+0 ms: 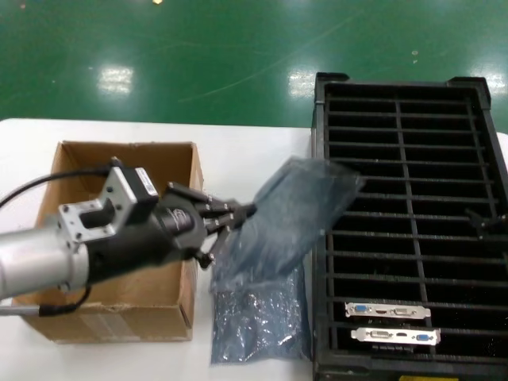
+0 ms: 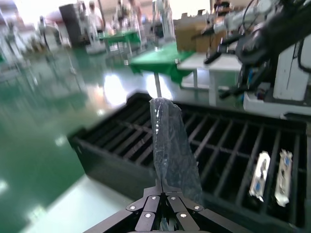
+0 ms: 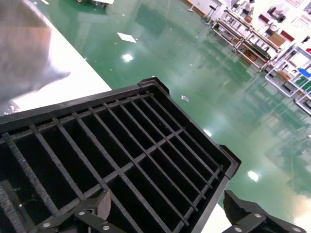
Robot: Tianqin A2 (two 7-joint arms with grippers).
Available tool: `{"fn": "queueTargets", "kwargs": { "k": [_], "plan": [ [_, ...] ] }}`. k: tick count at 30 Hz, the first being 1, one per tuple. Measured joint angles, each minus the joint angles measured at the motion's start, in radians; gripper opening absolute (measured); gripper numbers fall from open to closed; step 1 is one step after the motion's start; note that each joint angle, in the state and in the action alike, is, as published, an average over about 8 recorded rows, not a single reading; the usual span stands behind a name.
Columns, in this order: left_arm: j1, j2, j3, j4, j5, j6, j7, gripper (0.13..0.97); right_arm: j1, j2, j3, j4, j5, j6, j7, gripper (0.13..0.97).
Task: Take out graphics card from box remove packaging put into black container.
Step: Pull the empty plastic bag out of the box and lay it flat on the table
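Note:
My left gripper (image 1: 248, 211) is shut on one end of the crinkly grey-blue packaging bag (image 1: 295, 213) and holds it in the air between the brown box (image 1: 119, 313) and the black container (image 1: 405, 159). In the left wrist view the bag (image 2: 170, 141) stands up from the shut gripper (image 2: 163, 187); I cannot tell if a card is inside it. Two graphics cards (image 1: 387, 311) (image 1: 394, 336) stand in the container's near slots. My right gripper (image 3: 167, 208) is open and empty above the container (image 3: 121, 145); only its tip (image 1: 486, 221) shows in the head view.
A second crinkly bag (image 1: 254, 321) lies flat on the white table (image 1: 254, 151) between box and container. The box interior is mostly hidden by my left arm. Green floor lies beyond the table's far edge.

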Motion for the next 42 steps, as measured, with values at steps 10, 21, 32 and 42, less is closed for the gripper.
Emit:
{"fn": "queueTargets", "kwargs": {
  "k": [10,21,32,42],
  "plan": [
    [-0.088,0.077,0.118,0.068,0.354,0.078,-0.430,0.149,0.000,0.000,0.000,0.000,0.000,0.000,0.000,0.877],
    [0.057,0.168,-0.177,0.087,0.637,0.211,-0.635,0.235,0.000,0.000,0.000,0.000,0.000,0.000,0.000,0.942],
    [0.190,0.182,-0.462,0.021,0.605,0.229,-0.497,0.429,0.000,0.000,0.000,0.000,0.000,0.000,0.000,0.965],
    [0.469,0.091,-0.795,-0.203,0.487,-0.010,-0.054,0.655,-0.001,-0.001,0.000,0.000,0.001,0.001,-0.001,0.966]
  ]
}}
